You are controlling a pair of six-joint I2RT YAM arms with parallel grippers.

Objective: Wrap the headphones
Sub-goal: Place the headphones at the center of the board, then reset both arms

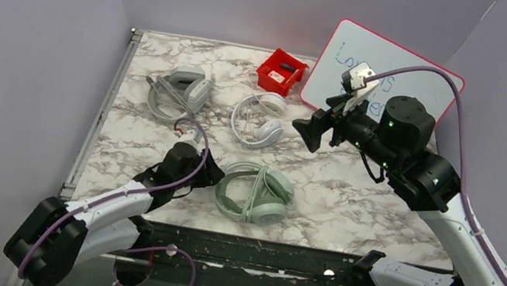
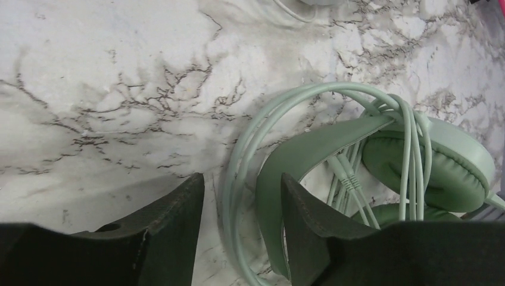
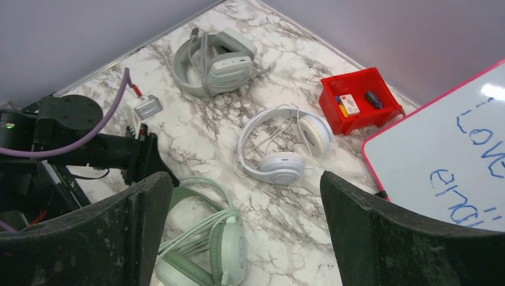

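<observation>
The mint headphones point(image 1: 254, 193) lie flat near the table's front, their thin cable point(image 2: 238, 161) looped round the headband point(image 2: 298, 161) and over one cup point(image 2: 435, 167). My left gripper point(image 2: 241, 196) is low at their left side point(image 1: 211, 175). It is open, with the cable loops and the edge of the headband lying in the gap between its fingers. The white headphones point(image 1: 259, 118) and a grey-green pair point(image 1: 179, 92) lie further back. My right gripper point(image 1: 307, 133) hangs high over the table, wide open and holding nothing point(image 3: 244, 185).
A red bin point(image 1: 269, 79) with small items stands at the back. Beside it a pink-edged whiteboard point(image 1: 344, 57) leans against the back wall. A metal rail point(image 1: 101, 116) runs along the table's left edge. Grey walls close in three sides.
</observation>
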